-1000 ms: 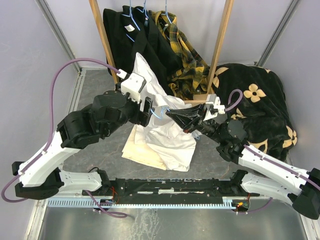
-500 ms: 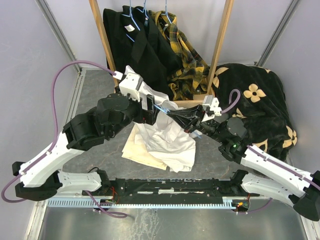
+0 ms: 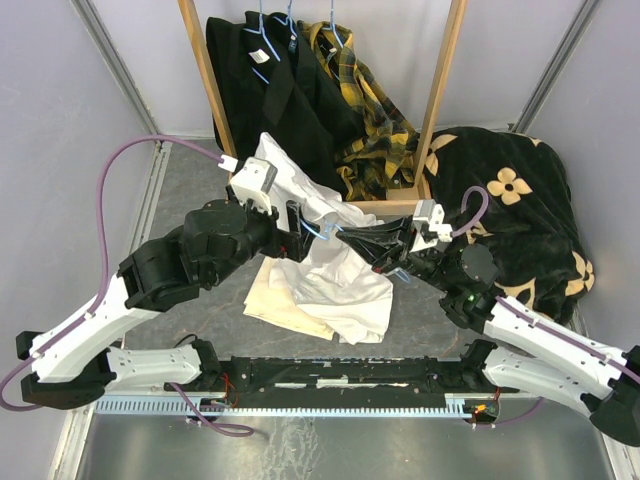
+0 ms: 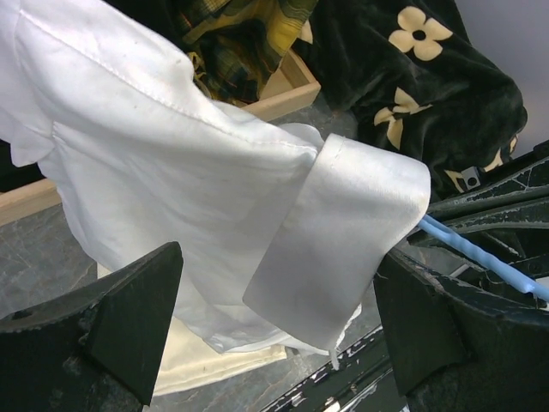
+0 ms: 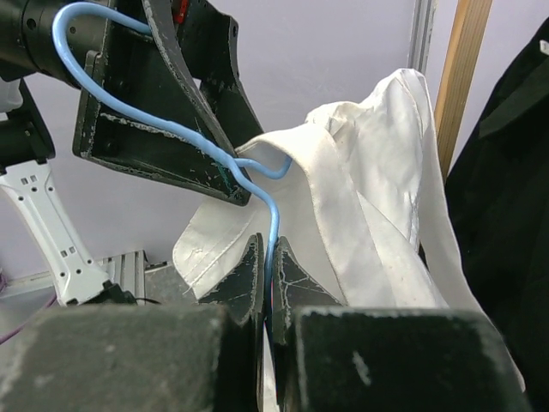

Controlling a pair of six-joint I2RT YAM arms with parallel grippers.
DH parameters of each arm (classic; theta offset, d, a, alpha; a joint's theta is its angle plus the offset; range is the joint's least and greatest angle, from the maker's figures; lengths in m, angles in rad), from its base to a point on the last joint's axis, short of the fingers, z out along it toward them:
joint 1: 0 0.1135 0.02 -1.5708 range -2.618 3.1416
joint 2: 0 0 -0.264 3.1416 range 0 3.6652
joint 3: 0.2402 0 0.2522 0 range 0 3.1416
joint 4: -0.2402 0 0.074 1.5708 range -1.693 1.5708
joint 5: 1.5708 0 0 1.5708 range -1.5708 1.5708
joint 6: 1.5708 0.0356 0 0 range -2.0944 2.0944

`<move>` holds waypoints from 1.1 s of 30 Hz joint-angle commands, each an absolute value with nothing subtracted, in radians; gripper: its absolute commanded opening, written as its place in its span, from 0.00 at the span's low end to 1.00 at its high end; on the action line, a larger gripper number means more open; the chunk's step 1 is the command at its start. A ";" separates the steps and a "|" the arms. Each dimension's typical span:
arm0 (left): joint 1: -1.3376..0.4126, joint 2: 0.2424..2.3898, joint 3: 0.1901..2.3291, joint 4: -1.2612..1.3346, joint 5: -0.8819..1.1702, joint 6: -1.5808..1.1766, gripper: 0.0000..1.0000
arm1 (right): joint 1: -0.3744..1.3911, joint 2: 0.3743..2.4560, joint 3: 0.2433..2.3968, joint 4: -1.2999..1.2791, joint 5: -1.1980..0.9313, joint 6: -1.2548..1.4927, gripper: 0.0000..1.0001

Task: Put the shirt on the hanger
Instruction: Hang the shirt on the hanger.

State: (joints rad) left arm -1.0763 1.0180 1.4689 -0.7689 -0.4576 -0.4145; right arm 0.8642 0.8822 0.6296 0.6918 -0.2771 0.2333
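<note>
Grips the hanger (image 5: 273, 202) by its blue wire in the right gripper (image 5: 267, 257), 2 fingers pressed together on it, probably to steady the frame just in front of the wooden rack (image 3: 443, 95). Carries the shirt (image 3: 345, 290) on that wire, which runs in under the collar, with the tail trailing onto the cream cloth (image 3: 265, 295) in front of the rack. Holds the left gripper (image 4: 279, 257) spread wide around a folded white edge, pinching nothing, seemingly so the cloth can settle. Offers bare grey table top (image 3: 185, 175) left of the rack. Meets a flowered black blanket (image 3: 510, 230) right of the rack and hung clothes (image 3: 290, 80) inside it.
</note>
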 commanded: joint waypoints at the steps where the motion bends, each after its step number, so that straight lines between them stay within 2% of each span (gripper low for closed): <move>1: -1.066 0.919 1.518 -0.577 -0.606 -0.575 0.96 | 0.857 0.894 0.664 0.517 -0.297 0.143 0.00; 8: -1.066 1.000 1.616 -0.625 -0.604 -0.583 0.95 | 0.882 0.884 0.751 0.289 -0.323 -0.080 0.00; 13: -1.067 0.998 1.640 -0.629 -0.602 -0.587 0.95 | 0.884 0.837 0.739 0.260 -0.329 -0.148 0.00; 27: -1.067 0.985 1.702 -0.748 -0.585 -0.557 0.97 | 0.884 0.758 0.715 0.261 -0.310 -0.114 0.00; 33: -1.066 0.970 1.658 -0.751 -0.696 -0.551 0.99 | 0.884 0.733 0.726 0.252 -0.311 -0.098 0.00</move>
State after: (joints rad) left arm -1.0863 1.0580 1.5799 -0.9096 -0.4831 -0.4854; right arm 0.8959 0.7696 0.7475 0.3759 -0.3397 -0.1089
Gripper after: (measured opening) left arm 0.994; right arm 0.015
